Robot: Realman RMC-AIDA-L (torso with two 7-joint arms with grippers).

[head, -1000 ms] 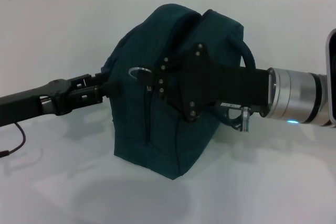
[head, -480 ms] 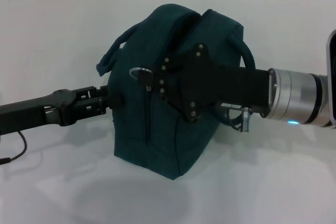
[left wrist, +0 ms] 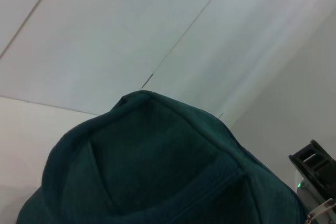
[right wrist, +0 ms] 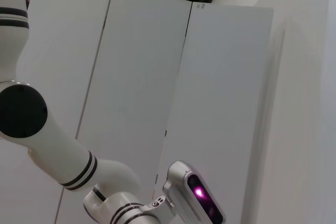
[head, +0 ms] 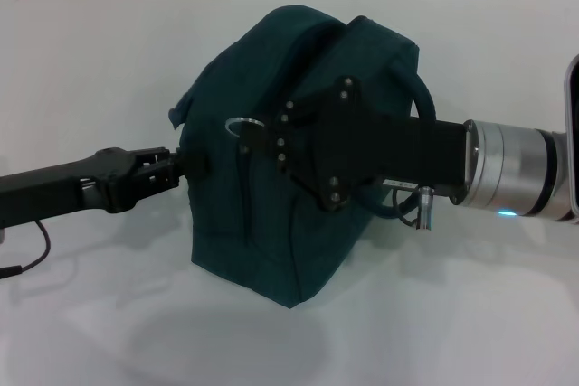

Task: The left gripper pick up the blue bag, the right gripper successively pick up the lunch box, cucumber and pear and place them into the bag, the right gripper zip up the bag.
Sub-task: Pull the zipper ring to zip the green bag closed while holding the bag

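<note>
You are looking at the blue bag (head: 271,214) sitting upright on the white table (head: 90,61), in the middle of the head view, with both arms pressing in on it. The left gripper (head: 185,165) is meeting the bag's left end just under the drooping handle (head: 181,110); whether its fingers are gripping fabric or just touching, you cannot tell. The right gripper (head: 271,144) is lying across the bag's front by the metal zip ring (head: 240,124), and its finger opening is hidden too.

Judge the bag as soft and slack: the cloth is going to sag and shift, so the zip ring or a handle loop is offering the surest hold. The lunch box, cucumber and pear are not showing anywhere. The second handle (head: 425,106) is looping behind the right arm and could be snagging it.
</note>
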